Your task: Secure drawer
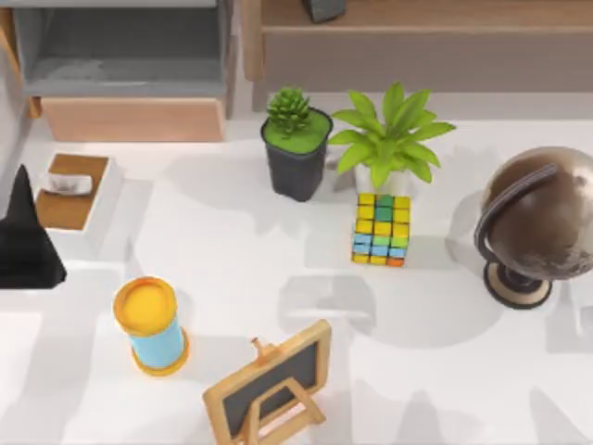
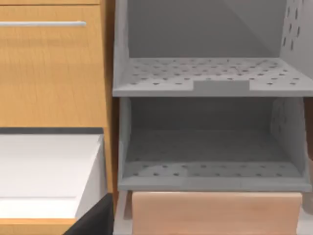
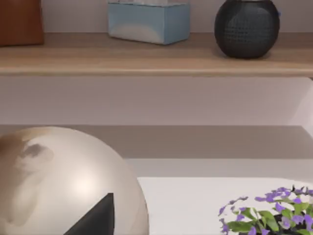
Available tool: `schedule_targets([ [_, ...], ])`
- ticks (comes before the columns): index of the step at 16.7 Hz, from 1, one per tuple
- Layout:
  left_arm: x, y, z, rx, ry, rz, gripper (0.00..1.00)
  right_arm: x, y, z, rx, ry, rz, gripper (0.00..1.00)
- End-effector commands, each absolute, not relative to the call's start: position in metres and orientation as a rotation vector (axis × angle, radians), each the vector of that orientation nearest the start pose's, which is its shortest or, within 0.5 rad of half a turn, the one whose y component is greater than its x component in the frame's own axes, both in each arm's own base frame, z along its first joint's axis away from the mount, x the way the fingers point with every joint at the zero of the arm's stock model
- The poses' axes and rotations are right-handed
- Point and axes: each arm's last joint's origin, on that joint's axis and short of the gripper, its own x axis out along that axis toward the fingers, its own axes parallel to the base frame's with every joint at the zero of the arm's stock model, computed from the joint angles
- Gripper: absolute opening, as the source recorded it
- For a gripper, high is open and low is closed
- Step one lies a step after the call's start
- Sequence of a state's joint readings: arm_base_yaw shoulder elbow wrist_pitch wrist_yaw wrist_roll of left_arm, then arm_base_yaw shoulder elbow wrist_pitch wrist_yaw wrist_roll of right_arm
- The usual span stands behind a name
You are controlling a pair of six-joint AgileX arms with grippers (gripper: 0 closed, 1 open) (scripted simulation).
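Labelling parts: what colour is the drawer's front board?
Light tan wood, clearest in the top view: drawer.

Readable text: none in any view.
Chalkboard [image 1: 269,389]: dark slate is blank, no writing.
Yellow-lidded can [image 1: 151,324]: plain blue side, no label to read.
Globe [image 1: 542,218]: brownish mottled surface, no legible place names.
Small white box [image 1: 74,190]: brown top with a small pale patch, too small to read.
Blue box on the shelf [image 3: 149,22]: no print can be made out.
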State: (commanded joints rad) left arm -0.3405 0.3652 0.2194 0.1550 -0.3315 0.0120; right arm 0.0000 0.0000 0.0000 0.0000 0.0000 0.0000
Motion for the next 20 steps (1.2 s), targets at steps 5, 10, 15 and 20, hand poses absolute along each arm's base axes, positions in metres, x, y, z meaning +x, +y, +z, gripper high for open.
schedule_targets([
  [5, 0.148, -0.087, 0.257, 0.01, 0.009, -0.008, 1.0, 0.106, -0.001, 0.16, 0.0, 0.0, 0.0, 1.0],
  [10, 0.156, -0.132, 0.276, 0.002, 0.002, 0.0, 1.0, 0.106, -0.001, 0.16, 0.0, 0.0, 0.0, 1.0],
  [15, 0.156, -0.136, 0.276, 0.001, 0.002, 0.001, 1.0, 0.106, -0.001, 0.16, 0.0, 0.0, 0.0, 1.0],
  [20, 0.176, -0.128, 0.266, 0.05, -0.014, 0.003, 1.0, 0.106, -0.001, 0.16, 0.0, 0.0, 0.0, 1.0],
])
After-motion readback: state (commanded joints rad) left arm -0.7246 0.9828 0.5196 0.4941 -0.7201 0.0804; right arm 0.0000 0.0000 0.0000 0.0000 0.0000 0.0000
